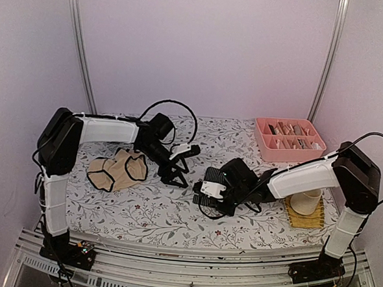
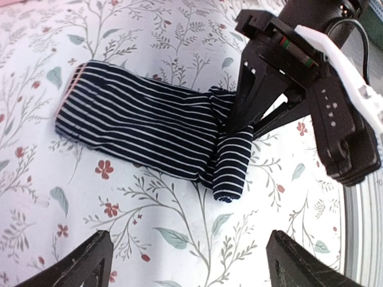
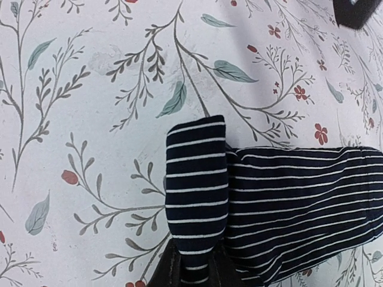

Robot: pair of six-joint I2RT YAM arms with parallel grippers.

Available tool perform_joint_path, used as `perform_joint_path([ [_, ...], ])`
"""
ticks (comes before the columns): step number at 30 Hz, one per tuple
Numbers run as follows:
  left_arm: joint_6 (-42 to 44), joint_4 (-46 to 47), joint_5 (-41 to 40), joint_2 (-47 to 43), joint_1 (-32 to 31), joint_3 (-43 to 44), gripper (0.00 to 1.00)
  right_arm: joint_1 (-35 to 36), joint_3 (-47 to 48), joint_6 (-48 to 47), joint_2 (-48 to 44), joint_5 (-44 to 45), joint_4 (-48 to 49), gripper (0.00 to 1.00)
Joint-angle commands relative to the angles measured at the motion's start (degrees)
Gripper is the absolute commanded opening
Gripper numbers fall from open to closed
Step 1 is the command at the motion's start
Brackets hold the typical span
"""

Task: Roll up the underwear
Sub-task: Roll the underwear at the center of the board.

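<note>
Here, the dark navy cloth briefs with thin pale stripes [image 2: 143, 122] lie on the counter [image 2: 36, 179], which has a white cover with little flowers and leaves on it. They sit near the middle of the counter, between the two arms. One end of the briefs is rolled up into a short, fat roll [image 2: 230, 167]. The other part lies flat and long.

The right end effector [image 2: 242, 130] is closed tight on the roll. Its two black fingers pinch one end of the roll, and the right wrist view shows the striped cloth squeezed between them.

The left end effector [image 2: 190, 236] is wide open and holds nothing. It hangs just above the counter, near the briefs but not touching them. Its two dark fingertips [image 2: 90, 257] stand far apart.

The soft beige cloth briefs with black edging [image 1: 117, 170] lie flat on the left part of the counter, beside the left arm. Nothing touches them.

At the far right corner sits a pink plastic tray [image 1: 263, 146] with small boxes inside, filled with little things too small to tell. On the right side, a cream cup [image 1: 305, 201] stands on a yellow mat [image 1: 311, 221].
</note>
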Motion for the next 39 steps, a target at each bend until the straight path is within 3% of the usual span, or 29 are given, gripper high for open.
perform_joint_path([
  [1, -0.99, 17.50, -1.65, -8.02, 0.70, -10.95, 0.97, -3.28, 2.04, 5.02, -0.46, -12.41, -8.74, 0.04],
  [9, 2.01, 32.65, -1.12, -15.35, -0.37, -23.01, 0.99, -8.69, 8.56, 8.78, 5.70, -22.62, -16.75, 0.04],
  [14, 7.09, 37.12, -8.13, -16.05, -5.31, -27.94, 0.98, -9.90, 11.53, 9.38, 8.60, -29.58, -19.77, 0.04],
  [17, 10.85, 41.54, -13.33, -17.36, -9.49, -32.24, 0.92, -10.62, 12.82, 9.48, 10.13, -32.67, -21.35, 0.04],
  [19, 12.38, 43.93, -16.15, -17.89, -11.69, -34.26, 0.82, -11.67, 13.54, 9.93, 11.53, -34.86, -22.23, 0.04],
  [23, 13.67, 46.86, -20.70, -17.43, -14.53, -35.60, 0.71, -12.86, 14.95, 10.31, 14.28, -38.97, -24.39, 0.04],
  [32, 16.70, 54.24, -34.28, -12.80, -20.33, -35.96, 0.66, -13.53, 18.23, 10.72, 17.35, -40.96, -27.61, 0.05],
  [35, 18.32, 55.47, -35.93, -11.61, -21.26, -36.40, 0.58, -13.50, 18.37, 10.71, 17.39, -41.29, -27.83, 0.05],
  [39, 19.98, 56.87, -36.99, -10.41, -21.99, -37.34, 0.57, -13.50, 18.56, 10.37, 17.52, -41.56, -28.41, 0.05],
])
